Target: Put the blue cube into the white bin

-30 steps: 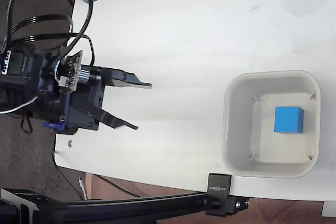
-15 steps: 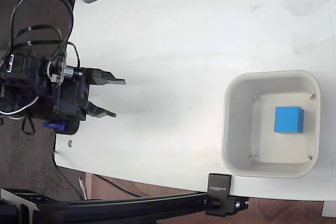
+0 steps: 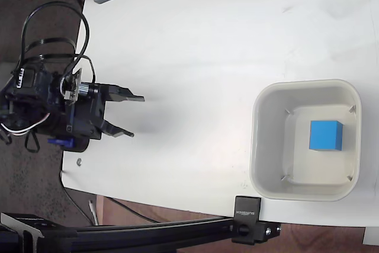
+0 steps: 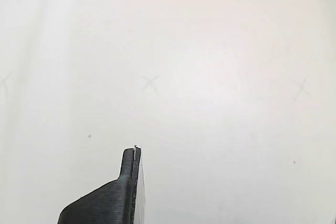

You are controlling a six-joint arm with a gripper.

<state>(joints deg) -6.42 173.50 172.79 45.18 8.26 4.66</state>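
Blue cube (image 3: 325, 134) sits flat on the floor of the white bin (image 3: 258, 146), right side of the fixed view; task looks complete. Pincer (image 3: 131, 115) stands apart and empty, well away at the worktop's (image 3: 195, 39) left edge. Should you regrip: the cube likely handles light, rigid and smooth, so close squarely on opposite faces.

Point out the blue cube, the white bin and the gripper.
blue cube (image 3: 325, 134), fixed view, middle of its top face.
white bin (image 3: 254, 140), fixed view, left rim.
gripper (image 3: 135, 116), fixed view, midway between its spread fingertips.
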